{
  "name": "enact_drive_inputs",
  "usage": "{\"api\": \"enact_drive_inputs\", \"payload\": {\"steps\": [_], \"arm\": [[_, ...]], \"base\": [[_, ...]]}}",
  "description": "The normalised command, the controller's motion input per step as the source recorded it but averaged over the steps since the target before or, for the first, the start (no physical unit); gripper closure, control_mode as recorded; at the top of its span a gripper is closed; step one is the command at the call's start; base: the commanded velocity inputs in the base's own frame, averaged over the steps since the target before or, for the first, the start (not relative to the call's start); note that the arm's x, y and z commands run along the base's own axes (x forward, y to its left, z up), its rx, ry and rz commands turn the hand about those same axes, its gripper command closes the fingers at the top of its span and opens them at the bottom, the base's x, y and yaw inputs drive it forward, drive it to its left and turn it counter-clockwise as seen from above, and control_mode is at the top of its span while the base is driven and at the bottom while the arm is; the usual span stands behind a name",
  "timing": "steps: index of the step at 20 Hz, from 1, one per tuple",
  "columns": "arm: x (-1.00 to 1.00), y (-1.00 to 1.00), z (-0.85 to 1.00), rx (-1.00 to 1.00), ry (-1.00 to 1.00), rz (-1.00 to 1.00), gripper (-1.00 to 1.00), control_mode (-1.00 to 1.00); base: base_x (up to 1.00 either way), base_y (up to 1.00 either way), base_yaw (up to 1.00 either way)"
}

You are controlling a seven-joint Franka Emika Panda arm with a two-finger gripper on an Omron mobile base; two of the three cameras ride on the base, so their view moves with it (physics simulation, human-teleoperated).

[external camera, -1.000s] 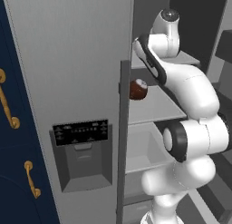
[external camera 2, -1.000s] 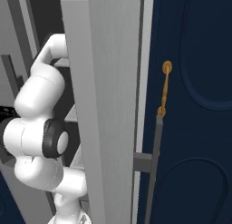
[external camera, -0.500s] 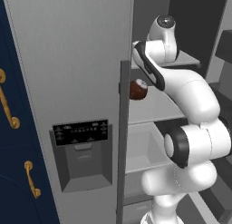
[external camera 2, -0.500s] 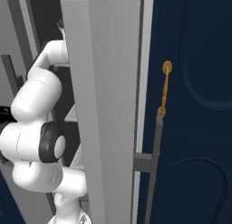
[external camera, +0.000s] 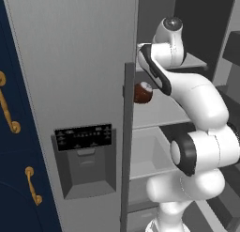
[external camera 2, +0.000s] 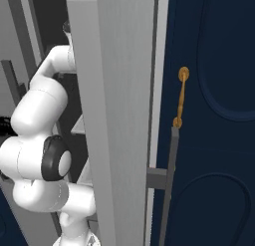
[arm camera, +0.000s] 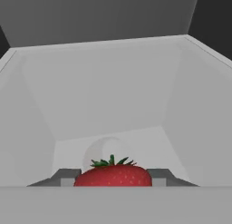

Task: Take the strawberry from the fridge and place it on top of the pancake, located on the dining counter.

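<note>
Navy cabinet fronts [external camera: 18,179] with gold handles [external camera: 32,185] sit at the far left of my left base feed, and next to them stands the grey fridge [external camera: 75,62], its black dispenser panel [external camera: 84,136] showing pale markings too small for me to read; I see no brand or label anywhere. Moving right past the long dark door handle [external camera: 126,146], the open compartment shows pale shelves [external camera: 159,111], with a brown ball with a white patch [external camera: 143,92] resting on one of them, just beside the arm's forearm. That ball is not what I want. From the hand camera the strawberry [arm camera: 113,175] is held above the floor of a pale grey open bin [arm camera: 108,100], red with a green leafy cap on top, and the gripper [arm camera: 113,177] has its two grey fingertips [arm camera: 63,177] against the berry's left and right flanks, so I read the jaws as pinching the strawberry across its widest part. I judge the fruit to be very light, soft and easily bruised, with a rounded, slightly slick skin that could squirt out if the grip rides toward the tapering end. Holding it across the broad middle, below the cap, looks like the right hold, with gentle force. In the right base feed the fridge's open door [external camera 2: 119,115] edge blocks my look at the hand, with more navy cabinetry [external camera 2: 214,140] to its right.
</note>
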Motion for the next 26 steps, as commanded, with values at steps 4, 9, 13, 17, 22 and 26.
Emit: {"api": "enact_drive_inputs", "payload": {"steps": [4, 9, 13, 17, 22, 26], "arm": [[-0.47, 0.05, -0.01, 0.0, -0.02, 0.0, 1.0, -1.0], [-1.0, 0.0, 0.04, 0.03, -0.04, -0.01, 1.0, -1.0], [-1.0, 0.0, 0.0, 0.05, -0.01, 0.0, 1.0, -1.0], [-1.0, -0.03, 0.0, 0.05, -0.01, -0.01, 1.0, -1.0], [-1.0, 0.01, 0.0, 0.0, 0.02, 0.0, 1.0, -1.0], [-1.0, 0.0, -0.13, 0.0, 0.13, 0.0, 1.0, -1.0]], "base": [[0.0, 0.0, 0.0], [0.0, 0.0, 0.0], [0.0, 0.0, 0.0], [0.0, 0.0, 0.0], [0.0, 0.0, 0.0], [0.0, 0.0, 0.0]]}}
